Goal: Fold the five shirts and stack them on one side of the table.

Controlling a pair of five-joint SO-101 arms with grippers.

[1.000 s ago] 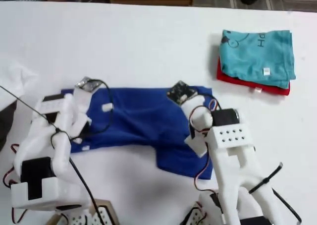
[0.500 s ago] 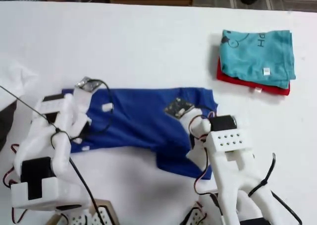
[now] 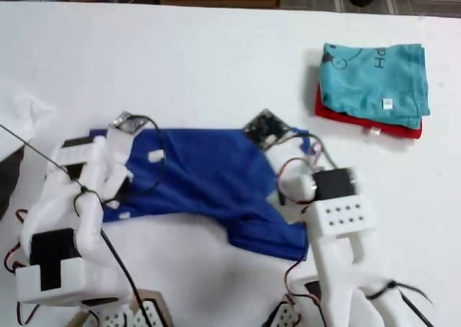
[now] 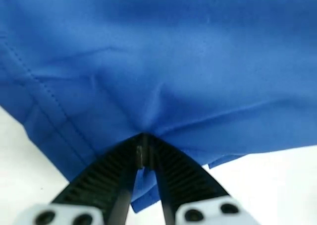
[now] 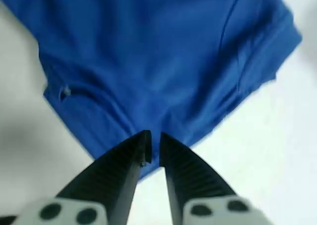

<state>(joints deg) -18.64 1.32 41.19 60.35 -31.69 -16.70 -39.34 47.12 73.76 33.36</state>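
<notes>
Wrist: left end effector (image 4: pixel 143 141) pinches blue shirt (image 4: pixel 178 61); high view: folded stack (image 3: pixel 371 89).

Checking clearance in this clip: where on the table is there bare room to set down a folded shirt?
Bare: the far table left of the folded stack, beyond the blue shirt; also the strip between shirt and stack. Crowded: the near edge, with the left arm, right arm and cables.

Red shirt (image 3: pixel 369 130) mostly beneath teal shirt (image 3: pixel 374 78) (one rim bare); blue shirt (image 3: pixel 209 176) perhaps partly under an arm (image 3: pixel 86 179).
</notes>
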